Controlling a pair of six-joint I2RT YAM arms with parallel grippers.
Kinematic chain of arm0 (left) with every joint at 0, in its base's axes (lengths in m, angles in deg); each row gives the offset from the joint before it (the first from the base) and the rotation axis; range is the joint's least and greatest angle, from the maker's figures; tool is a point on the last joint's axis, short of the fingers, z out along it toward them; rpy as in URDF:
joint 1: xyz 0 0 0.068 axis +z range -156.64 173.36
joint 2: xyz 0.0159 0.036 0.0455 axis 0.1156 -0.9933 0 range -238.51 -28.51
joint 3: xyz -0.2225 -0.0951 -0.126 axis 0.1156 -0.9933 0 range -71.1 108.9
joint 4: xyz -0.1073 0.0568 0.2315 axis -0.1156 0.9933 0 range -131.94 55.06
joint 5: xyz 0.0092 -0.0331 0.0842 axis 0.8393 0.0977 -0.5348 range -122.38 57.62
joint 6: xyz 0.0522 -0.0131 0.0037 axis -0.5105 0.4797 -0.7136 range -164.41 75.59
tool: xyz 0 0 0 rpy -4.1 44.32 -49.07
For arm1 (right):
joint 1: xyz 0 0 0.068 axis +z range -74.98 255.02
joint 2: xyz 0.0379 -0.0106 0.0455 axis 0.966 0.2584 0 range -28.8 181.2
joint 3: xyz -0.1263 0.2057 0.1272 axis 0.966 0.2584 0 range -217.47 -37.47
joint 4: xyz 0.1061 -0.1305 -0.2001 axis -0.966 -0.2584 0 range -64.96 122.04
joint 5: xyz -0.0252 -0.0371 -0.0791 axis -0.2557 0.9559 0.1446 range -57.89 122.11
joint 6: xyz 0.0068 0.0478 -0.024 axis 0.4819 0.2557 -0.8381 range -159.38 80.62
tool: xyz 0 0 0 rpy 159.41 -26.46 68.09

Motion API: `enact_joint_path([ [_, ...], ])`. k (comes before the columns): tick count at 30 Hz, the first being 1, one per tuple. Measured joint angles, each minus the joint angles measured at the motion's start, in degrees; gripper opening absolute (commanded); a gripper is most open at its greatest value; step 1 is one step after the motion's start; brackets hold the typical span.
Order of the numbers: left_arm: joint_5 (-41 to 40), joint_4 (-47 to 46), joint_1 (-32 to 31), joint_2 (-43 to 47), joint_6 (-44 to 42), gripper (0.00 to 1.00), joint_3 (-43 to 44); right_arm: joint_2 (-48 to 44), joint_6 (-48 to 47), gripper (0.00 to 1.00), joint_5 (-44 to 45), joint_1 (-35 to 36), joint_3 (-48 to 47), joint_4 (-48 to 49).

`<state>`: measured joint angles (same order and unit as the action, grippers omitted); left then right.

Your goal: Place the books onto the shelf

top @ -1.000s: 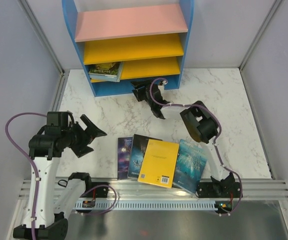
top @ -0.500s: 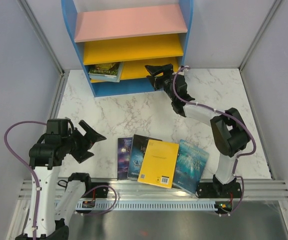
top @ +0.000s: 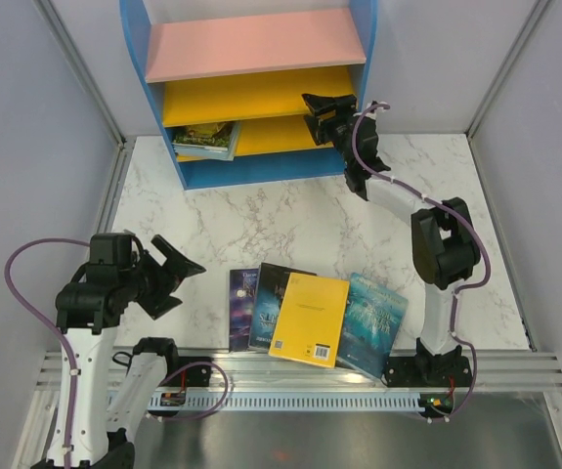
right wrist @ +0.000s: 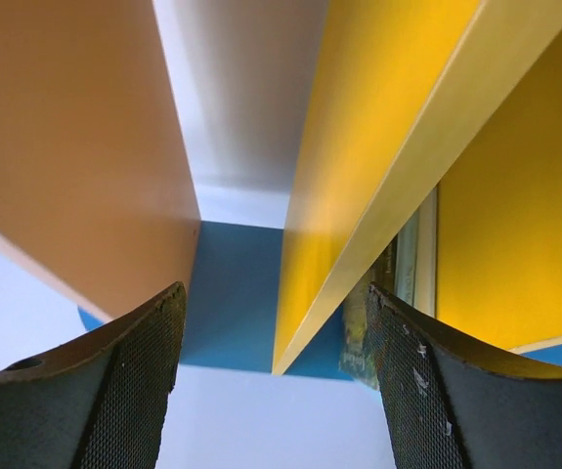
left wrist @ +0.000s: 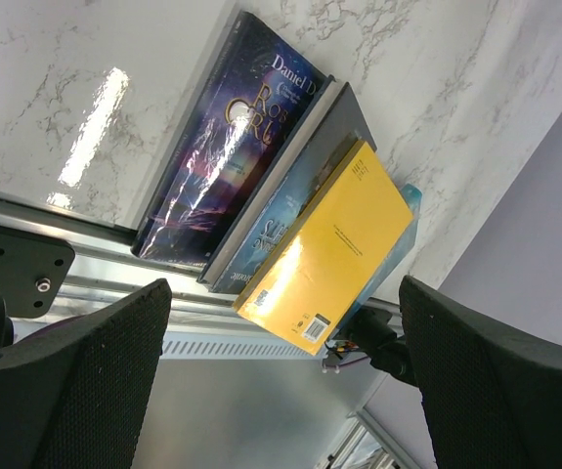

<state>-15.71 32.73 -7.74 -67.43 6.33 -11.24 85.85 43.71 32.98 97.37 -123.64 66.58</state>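
**Four books on the table, a small stack in the bookcase**

Four thin paperbacks lie flat in an overlapping row close to the near edge of the white marble table, about in its middle. At the left is a dark purple paperback, then a dark paperback with a blue picture. Next is a yellow paperback that lies on top of its two neighbours, and at the right is a teal paperback with an ocean picture. A small stack of books with a green and yellow cover on top lies flat in the small bookcase with blue sides and a pink top board. It is at the left end of the lower yellow-orange board. The bookcase stands at the far edge of the table.

The right gripper is at the front of the bookcase, near its right side, at the height of the yellow-orange boards. Its jaws are wide apart and nothing is between them. Its wrist camera looks along the edge of one yellow-orange board.

The left gripper hovers over the left part of the table, beside the row of books and apart from it. Its jaws are spread fully and hold nothing.
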Motion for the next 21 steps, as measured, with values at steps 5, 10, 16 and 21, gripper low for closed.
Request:
enact_joint_path([
  [5,-0.2,-0.2,0.0,-1.4,0.0,1.0,0.1,2.4,0.1,0.78,0.2,-0.5,-3.1,-2.6],
  [10,-0.2,-0.4,0.0,-2.5,0.0,1.0,0.1,3.5,0.3,0.77,1.0,-0.4,-4.0,-3.5],
  [16,-0.3,-1.2,0.0,-2.8,0.0,1.0,0.1,7.1,1.1,0.73,4.5,-0.4,-8.6,-6.0],
  [21,-0.3,-1.5,0.0,-3.2,0.0,1.0,0.1,12.0,1.7,0.61,7.9,-0.2,-16.0,-8.8],
])
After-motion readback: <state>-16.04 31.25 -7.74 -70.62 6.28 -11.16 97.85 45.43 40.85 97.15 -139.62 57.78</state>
